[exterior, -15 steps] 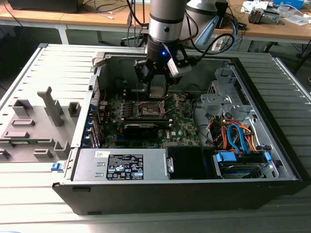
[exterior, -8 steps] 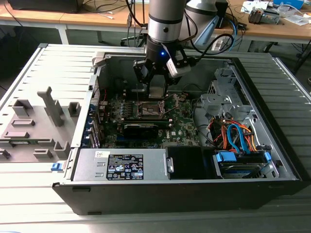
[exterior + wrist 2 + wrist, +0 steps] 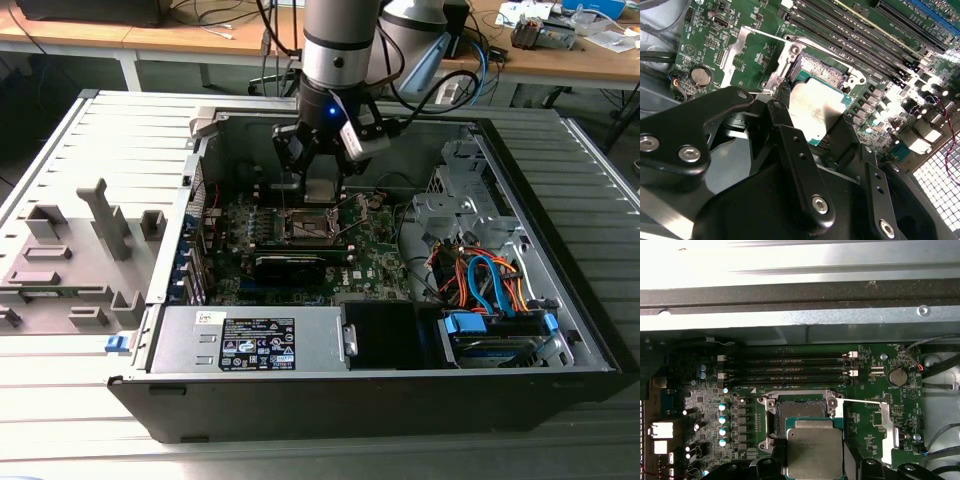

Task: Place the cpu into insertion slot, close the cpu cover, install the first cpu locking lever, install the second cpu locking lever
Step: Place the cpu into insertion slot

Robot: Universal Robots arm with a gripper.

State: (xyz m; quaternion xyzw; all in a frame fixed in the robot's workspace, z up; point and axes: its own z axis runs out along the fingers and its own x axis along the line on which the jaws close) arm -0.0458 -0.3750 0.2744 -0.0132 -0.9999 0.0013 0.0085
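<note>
Between the jaws — cpu [image 3: 814, 452] clamped, hanging over insertion slot [image 3: 801, 410]

Exterior view high, overlooking case [image 3: 350, 405]; both wrist views close over insertion slot [image 3: 801, 410] [image 3: 822, 67]

Silver cpu [image 3: 814, 452] above open insertion slot [image 3: 802, 410]

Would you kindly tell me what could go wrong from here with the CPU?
The claw grips the CPU by its edges above the insertion slot, not yet seated; lowered tilted or misaligned, it may damage the slot's contacts. The open cover and a thin locking lever sit close beside the slot, so the claw might snag them.
</note>
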